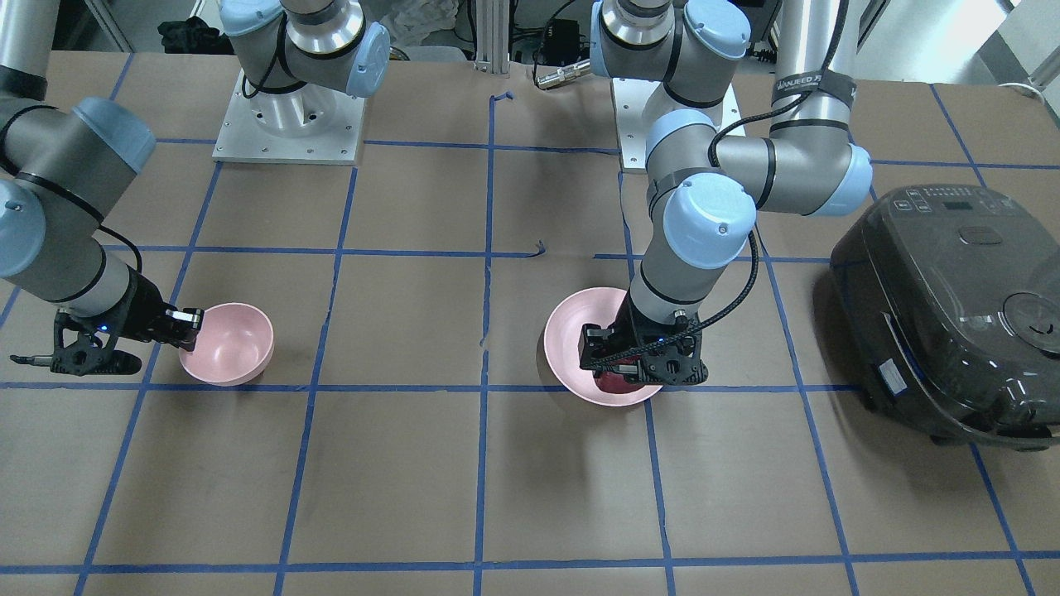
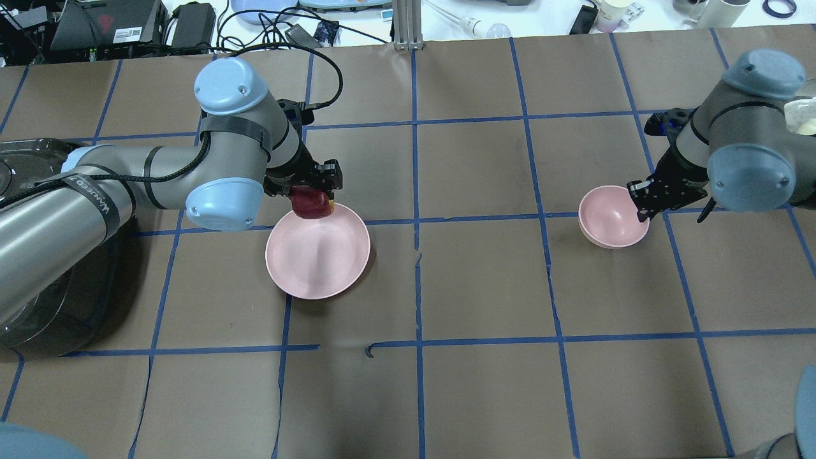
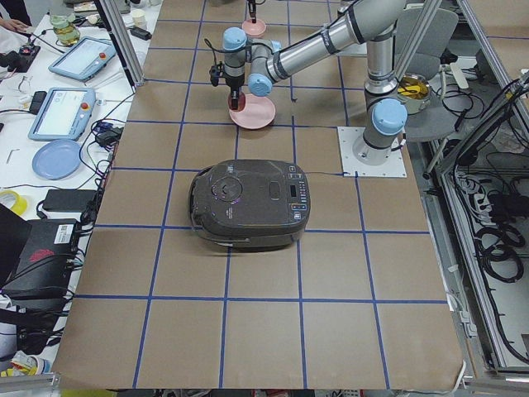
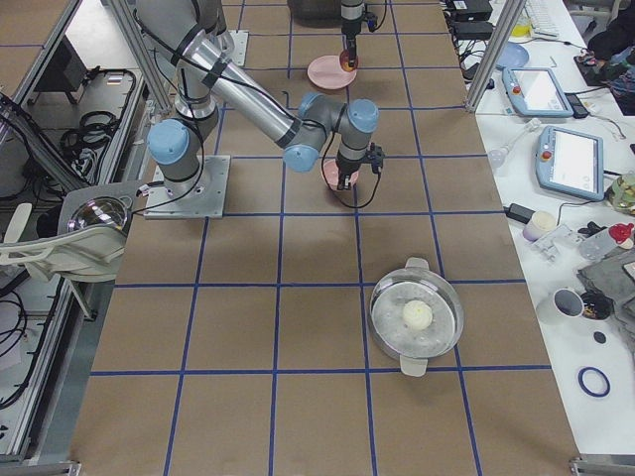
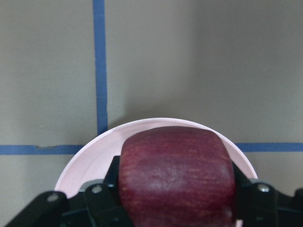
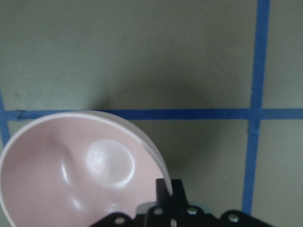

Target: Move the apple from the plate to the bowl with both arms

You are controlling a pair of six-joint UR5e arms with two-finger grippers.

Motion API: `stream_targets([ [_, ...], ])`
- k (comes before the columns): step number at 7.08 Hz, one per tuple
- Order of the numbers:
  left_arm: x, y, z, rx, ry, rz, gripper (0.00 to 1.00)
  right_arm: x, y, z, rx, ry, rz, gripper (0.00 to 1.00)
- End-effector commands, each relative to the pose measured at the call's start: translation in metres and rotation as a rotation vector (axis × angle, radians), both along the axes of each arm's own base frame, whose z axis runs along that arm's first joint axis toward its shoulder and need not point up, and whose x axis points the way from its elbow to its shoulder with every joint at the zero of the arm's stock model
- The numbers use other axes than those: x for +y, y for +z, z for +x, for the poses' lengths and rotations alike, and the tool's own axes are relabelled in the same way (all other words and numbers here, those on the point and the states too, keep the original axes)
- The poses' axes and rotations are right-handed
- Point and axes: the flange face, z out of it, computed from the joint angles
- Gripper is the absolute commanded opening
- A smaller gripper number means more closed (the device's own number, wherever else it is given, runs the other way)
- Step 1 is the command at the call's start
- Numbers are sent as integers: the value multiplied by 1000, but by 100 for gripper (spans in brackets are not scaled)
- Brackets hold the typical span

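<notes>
1. L gripper [image 2: 311, 191] is clamped on the apple [image 5: 177, 175], one jaw on each side. The apple is low over the plate [image 2: 319, 268], at the part farthest from the robot. Can't tell if it's clear of the dish.
2. R gripper [image 2: 641, 201] looks pinched on the rim of the bowl [image 2: 605, 220], on the side away from the plate. Bowl is just off the table, well apart from the plate.
3. Step in hand, I judge: lift + carry. Go straight up first so nothing drags on the low rim.
4. Hold grip firm & centred, since a round apple can squirt out.
5. Bring the apple over the bowl's centre, w/ L fingers kept off R's at the rim.
6. Release low, b/c a high drop may tip the bowl.
7. Watch the L elbow near the black cooker [image 1: 952, 314].
</notes>
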Motion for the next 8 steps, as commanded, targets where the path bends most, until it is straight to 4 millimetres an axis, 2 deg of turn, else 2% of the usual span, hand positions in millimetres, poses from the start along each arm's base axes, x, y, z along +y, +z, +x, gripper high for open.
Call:
stream_targets([
  [1,9,56,-36,77,-26,-12,13,-8,10,82,-81,-77,-12,0],
  [2,22,63,-63,93,-15,-9,13,1,11,151,-76,-44,3,0],
  [3,34,57,-91,100,-2,15,13,11,11,195,-66,-92,6,0],
  [4,41,51,-108,105,10,33,11,15,6,209,-67,-108,-2,0],
  [6,44,48,-110,102,11,39,11,25,-17,211,-59,-105,46,0],
  [8,44,47,-110,103,14,42,11,26,-25,210,-49,-100,60,0],
])
